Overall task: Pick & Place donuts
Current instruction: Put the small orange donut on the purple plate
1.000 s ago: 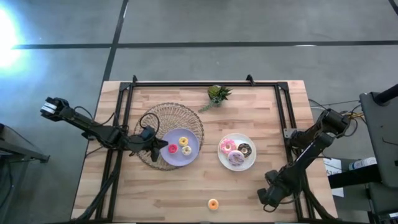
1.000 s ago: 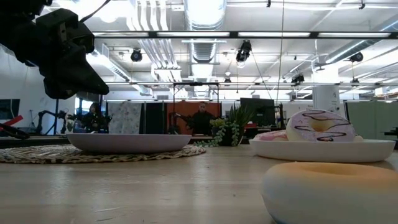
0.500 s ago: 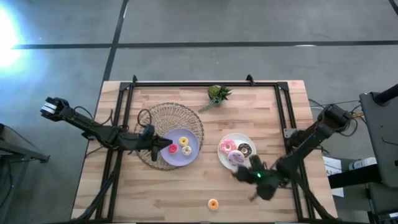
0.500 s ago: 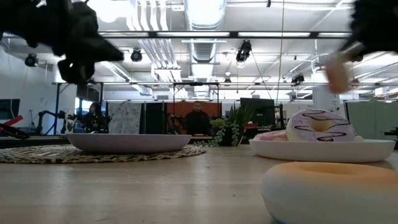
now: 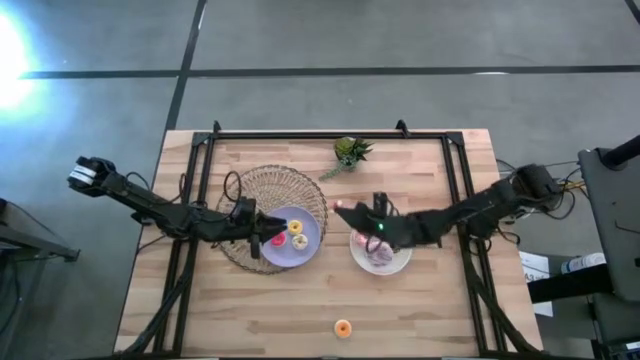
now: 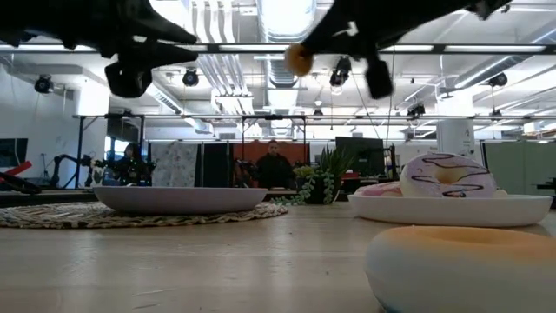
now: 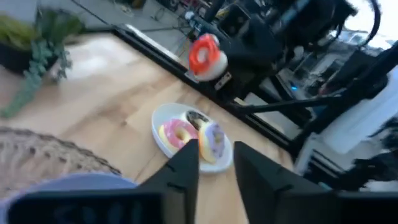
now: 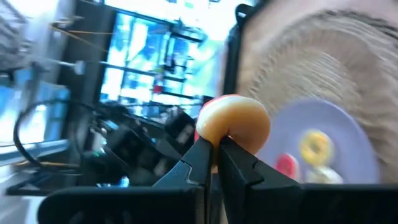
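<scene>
Three donuts (image 5: 380,248) (white plate), three lavender.

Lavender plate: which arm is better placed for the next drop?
Left. The right gripper is shut on a donut, carried above the table toward the lavender plate. The left gripper is open and empty beside that plate.

You have the woven mat (image 5: 262,192) left with a plate (image 5: 312,232) on it, a second plate (image 5: 402,262) right, plant (image 5: 350,152) behind, one donut (image 5: 343,327) near.
</scene>
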Robot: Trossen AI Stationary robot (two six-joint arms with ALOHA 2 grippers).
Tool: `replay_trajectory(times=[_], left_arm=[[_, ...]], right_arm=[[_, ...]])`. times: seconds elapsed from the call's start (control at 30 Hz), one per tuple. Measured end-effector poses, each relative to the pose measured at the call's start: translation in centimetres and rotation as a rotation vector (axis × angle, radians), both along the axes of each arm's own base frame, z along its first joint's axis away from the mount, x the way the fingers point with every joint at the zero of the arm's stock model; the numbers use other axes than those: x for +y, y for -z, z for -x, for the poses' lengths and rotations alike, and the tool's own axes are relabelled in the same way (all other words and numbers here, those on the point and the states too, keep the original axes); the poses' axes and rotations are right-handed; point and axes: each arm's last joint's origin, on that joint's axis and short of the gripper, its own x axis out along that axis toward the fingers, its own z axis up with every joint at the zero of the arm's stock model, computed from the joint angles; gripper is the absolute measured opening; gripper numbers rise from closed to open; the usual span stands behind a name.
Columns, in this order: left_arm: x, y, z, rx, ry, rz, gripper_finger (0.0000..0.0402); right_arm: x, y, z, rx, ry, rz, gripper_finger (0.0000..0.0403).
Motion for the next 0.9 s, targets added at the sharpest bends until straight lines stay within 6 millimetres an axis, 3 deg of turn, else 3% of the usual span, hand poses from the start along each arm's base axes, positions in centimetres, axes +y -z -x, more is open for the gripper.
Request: replay_trajectory(times=[0.1, 0.27, 0.47, 0.6, 0.73, 0.9], left_arm=[[0.0, -0.9, -0.9, 0.008, -0.048, -0.097, 0.0114], [0.5, -1.9, -3.1, 0.037, -0.099, -0.203, 0.0149], [1.4, -2.1, -5.9, 0.092, -0.066, -0.3, 0.0153], [0.9, -2.6, -7.6, 0.124, -0.001, -0.479, 0.0153], [0.8, -3.3, -9.1, 0.179, -0.049, -0.622, 0.0154], [0.8, -3.5, -10.0, 0.246, -0.094, -0.667, 0.0154]], right_arm=[[-1.3, -0.8, -0.7, -0.016, -0.015, 0.023, 0.0013], [-1.6, -1.3, -1.3, 0.012, -0.031, 0.028, 0.0013], [-1.5, -1.9, -1.9, -0.007, -0.031, 0.025, 0.0013], [-1.5, -1.8, -2.2, -0.016, -0.024, -0.001, 0.0013], [-1.5, -1.4, -2.3, -0.017, -0.016, -0.029, 0.0013], [-1.5, -1.4, -2.3, -0.017, -0.005, -0.028, 0.0013]])
